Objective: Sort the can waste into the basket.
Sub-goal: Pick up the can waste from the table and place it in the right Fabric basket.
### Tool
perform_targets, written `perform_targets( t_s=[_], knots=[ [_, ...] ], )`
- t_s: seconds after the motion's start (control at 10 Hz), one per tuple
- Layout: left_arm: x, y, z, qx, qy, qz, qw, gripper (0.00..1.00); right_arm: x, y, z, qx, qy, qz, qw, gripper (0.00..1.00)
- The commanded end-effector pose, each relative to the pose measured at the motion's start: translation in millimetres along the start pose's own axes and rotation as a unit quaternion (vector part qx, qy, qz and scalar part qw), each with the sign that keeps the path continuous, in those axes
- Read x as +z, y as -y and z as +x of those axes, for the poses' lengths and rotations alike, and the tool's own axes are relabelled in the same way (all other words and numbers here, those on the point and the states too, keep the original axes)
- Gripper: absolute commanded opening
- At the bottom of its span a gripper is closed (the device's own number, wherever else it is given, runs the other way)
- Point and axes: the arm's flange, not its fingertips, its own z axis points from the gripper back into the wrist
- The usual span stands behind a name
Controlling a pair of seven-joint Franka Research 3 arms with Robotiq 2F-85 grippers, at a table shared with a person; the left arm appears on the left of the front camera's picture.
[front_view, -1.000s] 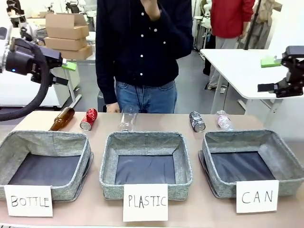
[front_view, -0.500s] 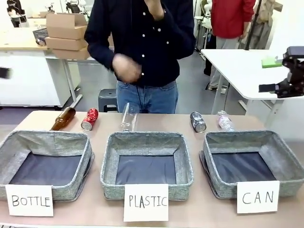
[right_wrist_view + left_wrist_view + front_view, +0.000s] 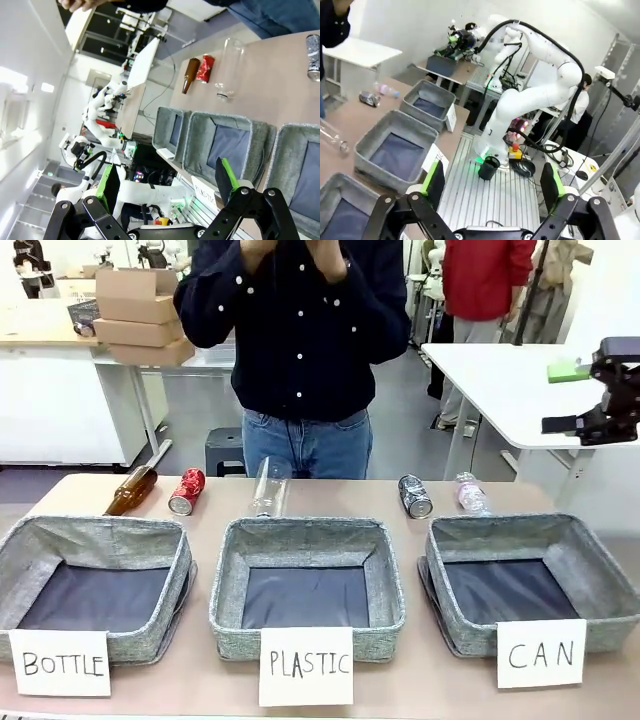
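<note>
Nothing has been sorted yet, so the step in hand looks like the first approach to a can. The red can lies on its side at the left of the far row on the tabletop, just beside a brown bottle. The black can lies right of centre, near a small plastic bottle and just behind the far rim of the CAN basket at lower right, whose dark lining is bare. The right hand hangs high at the right edge of the frame, well apart from the tabletop, its fingers spread wide with nothing between them. The left hand, seen from its own wrist, is likewise spread and empty, raised and off to the side of the baskets. The black can seems the handier first pick for the right hand: it would have to drop toward the row, straddle the can across its body without nudging the plastic bottle, close, then lift it over the rim.
</note>
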Motion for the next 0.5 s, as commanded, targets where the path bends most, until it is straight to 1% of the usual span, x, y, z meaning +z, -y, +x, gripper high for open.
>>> perform_targets(
  t_s=[0.0, 0.4],
  knots=[
    [-2.6, -3.2, 7.6, -0.007, -0.009, -0.017, 1.000, 1.00, -2.5, 0.0, 3.5, 0.014, 0.005, 0.012, 1.000, 1.00],
    [-2.6, -3.2, 7.6, -0.007, -0.009, -0.017, 1.000, 1.00, -2.5, 0.0, 3.5, 0.014, 0.005, 0.012, 1.000, 1.00]
  ],
)
